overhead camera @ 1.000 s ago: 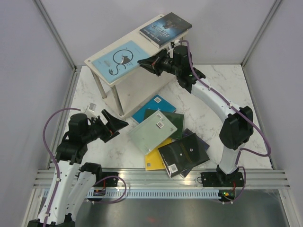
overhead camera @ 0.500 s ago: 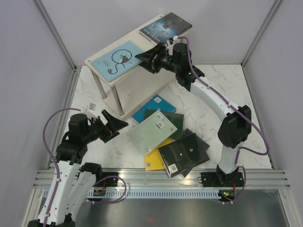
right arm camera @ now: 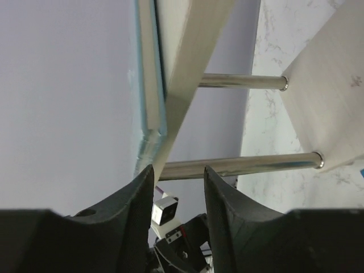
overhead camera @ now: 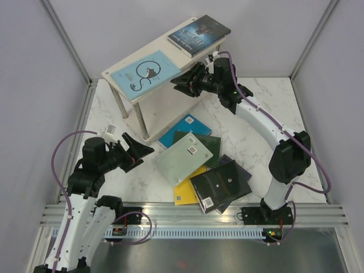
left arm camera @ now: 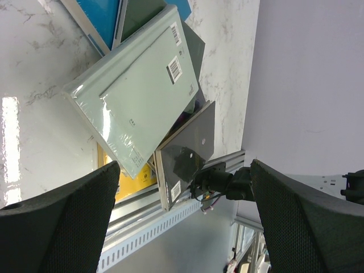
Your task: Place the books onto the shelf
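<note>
Right now the right gripper (overhead camera: 183, 83) hangs just beside the front edge of the shelf (overhead camera: 164, 45), about level with the top board, its fingers partly apart and nothing between them. From its wrist camera you look past the fingertips at the edge of that board (right arm camera: 187, 62), with the light blue book (right arm camera: 149, 85) lying flat on top. That book (overhead camera: 145, 71) shares the top board with the dark pictorial book (overhead camera: 199, 34), which sits at the far end. The other books lie overlapping on the marble table (overhead camera: 256, 114): teal (overhead camera: 187, 124), dark green (overhead camera: 206, 143), pale green (overhead camera: 183, 159), yellow (overhead camera: 186, 192), black (overhead camera: 220, 185), and a purple corner (overhead camera: 239, 168) under the black one. The left gripper (overhead camera: 139, 149) hovers near the pile's left side, spread wide and holding nothing
</note>
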Controlling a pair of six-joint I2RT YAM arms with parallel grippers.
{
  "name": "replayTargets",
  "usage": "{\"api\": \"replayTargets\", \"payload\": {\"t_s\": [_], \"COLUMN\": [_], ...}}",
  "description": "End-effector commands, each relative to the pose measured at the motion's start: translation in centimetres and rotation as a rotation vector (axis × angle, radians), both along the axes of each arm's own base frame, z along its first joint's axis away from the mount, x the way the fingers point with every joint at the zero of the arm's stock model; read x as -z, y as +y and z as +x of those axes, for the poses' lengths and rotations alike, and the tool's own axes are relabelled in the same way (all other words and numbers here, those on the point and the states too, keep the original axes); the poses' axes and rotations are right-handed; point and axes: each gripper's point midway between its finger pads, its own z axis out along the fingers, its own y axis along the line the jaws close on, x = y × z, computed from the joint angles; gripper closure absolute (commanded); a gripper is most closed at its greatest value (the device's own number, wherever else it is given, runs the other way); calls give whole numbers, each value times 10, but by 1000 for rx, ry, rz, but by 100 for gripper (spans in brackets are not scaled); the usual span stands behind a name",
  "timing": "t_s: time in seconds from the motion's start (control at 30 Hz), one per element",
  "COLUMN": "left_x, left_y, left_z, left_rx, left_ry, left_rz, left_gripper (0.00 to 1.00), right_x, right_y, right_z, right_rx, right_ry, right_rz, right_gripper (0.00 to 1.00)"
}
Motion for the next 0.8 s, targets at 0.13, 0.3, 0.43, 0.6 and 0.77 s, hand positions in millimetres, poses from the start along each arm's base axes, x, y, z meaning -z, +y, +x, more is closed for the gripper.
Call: {"api": "replayTargets", "payload": {"t_s": [0.13, 0.3, 0.43, 0.6, 0.77], "left_x": [-1, -2, -2, -3, -1], "left_y": [1, 1, 2, 2, 2], "left_z": [-2, -4, -5, -4, -3], "left_rx": [-6, -8, -9, -8, -11], "left_ry": [-7, -9, -11, -13, -8], "left_rz": [-1, -1, 3, 7, 12], "left_gripper": [2, 2, 2, 2, 2], "right_x": [31, 16, 7, -5, -2], "right_y": [-10, -6, -3, -3, -7], "right_z": [-3, 4, 4, -7, -18], "right_rx": [10, 14, 0, -34, -49], "right_ry": [100, 78, 60, 35, 39], "right_rz": [-84, -59, -38, -23, -25], "right_gripper": [60, 64, 73, 87, 97]}}
